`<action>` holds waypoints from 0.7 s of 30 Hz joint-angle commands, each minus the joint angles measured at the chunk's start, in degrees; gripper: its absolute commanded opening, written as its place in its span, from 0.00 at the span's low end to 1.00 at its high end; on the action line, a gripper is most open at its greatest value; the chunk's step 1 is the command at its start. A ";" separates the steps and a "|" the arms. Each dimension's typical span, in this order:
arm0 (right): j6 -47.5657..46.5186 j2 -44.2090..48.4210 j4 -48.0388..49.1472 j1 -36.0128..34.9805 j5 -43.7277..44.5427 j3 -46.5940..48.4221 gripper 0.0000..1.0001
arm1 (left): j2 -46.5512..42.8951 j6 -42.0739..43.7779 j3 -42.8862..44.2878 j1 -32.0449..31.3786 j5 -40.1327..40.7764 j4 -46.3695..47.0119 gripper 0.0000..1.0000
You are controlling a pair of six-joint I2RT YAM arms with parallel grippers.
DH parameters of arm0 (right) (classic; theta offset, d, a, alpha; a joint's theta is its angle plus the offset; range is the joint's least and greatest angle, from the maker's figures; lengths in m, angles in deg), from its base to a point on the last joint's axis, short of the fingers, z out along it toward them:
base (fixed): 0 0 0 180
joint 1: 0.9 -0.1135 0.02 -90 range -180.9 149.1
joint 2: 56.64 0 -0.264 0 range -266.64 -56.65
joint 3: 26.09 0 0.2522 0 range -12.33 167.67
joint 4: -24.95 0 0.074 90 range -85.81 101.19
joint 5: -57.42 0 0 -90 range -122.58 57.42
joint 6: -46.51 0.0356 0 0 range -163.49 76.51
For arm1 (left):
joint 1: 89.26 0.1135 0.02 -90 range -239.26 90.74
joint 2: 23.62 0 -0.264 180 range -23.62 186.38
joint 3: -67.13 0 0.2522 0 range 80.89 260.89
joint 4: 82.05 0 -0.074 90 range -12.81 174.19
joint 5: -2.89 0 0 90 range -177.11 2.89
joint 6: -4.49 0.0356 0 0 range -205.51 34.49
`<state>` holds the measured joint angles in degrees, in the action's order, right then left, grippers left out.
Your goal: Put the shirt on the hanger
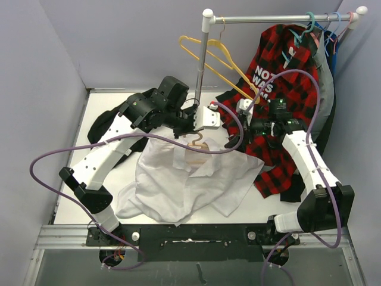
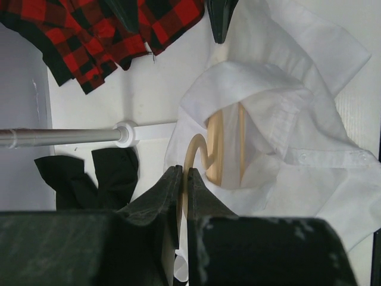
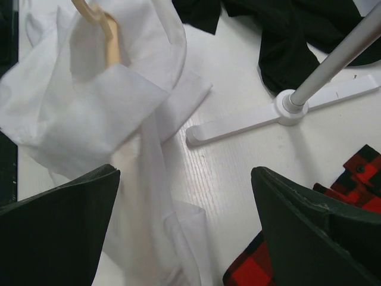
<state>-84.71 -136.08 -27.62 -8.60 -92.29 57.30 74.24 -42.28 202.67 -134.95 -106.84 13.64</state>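
Note:
The white shirt (image 1: 184, 179) lies crumpled on the table, its collar end lifted. The pale tan hanger (image 1: 199, 141) sits inside the collar opening, with its body mostly under the fabric. My left gripper (image 1: 191, 128) is shut on the hanger's hook. In the left wrist view the gripper (image 2: 183, 177) pinches the hook, and the hanger (image 2: 214, 149) shows through the shirt (image 2: 286, 119). My right gripper (image 1: 234, 142) is open and empty just right of the shirt. In the right wrist view it (image 3: 184, 220) hovers over a shirt edge (image 3: 89, 101), with the hanger (image 3: 110, 42) far left.
A white clothes rack pole (image 1: 202, 59) stands behind the shirt, its base foot (image 3: 286, 107) on the table. A yellow hanger (image 1: 217, 56) and teal hangers (image 1: 312, 27) hang on the rail. A red-and-black plaid shirt (image 1: 286, 77) hangs right. A black garment (image 1: 104, 125) lies left.

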 commanded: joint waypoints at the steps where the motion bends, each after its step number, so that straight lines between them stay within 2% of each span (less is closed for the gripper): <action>1: 9.66 1.67 -3.76 1.85 -9.77 5.89 0.98 | -2.50 2.46 -0.89 -0.70 2.67 7.06 0.00; 5: 12.76 0.10 -6.10 0.80 -11.82 4.94 0.98 | -2.50 2.57 -0.89 -0.83 3.47 7.25 0.00; 10: 9.80 0.38 -5.73 -1.80 -4.94 1.42 0.98 | -2.59 2.65 -0.36 -1.15 3.63 6.94 0.00; 21: 6.13 -1.58 0.01 -4.91 2.62 -3.47 0.98 | -3.64 2.01 -0.03 -1.85 1.97 5.47 0.00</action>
<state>-76.47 -137.11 -31.27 -11.88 -92.31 55.22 74.24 -40.27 201.03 -136.48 -103.45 16.44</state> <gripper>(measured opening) 0.979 0.037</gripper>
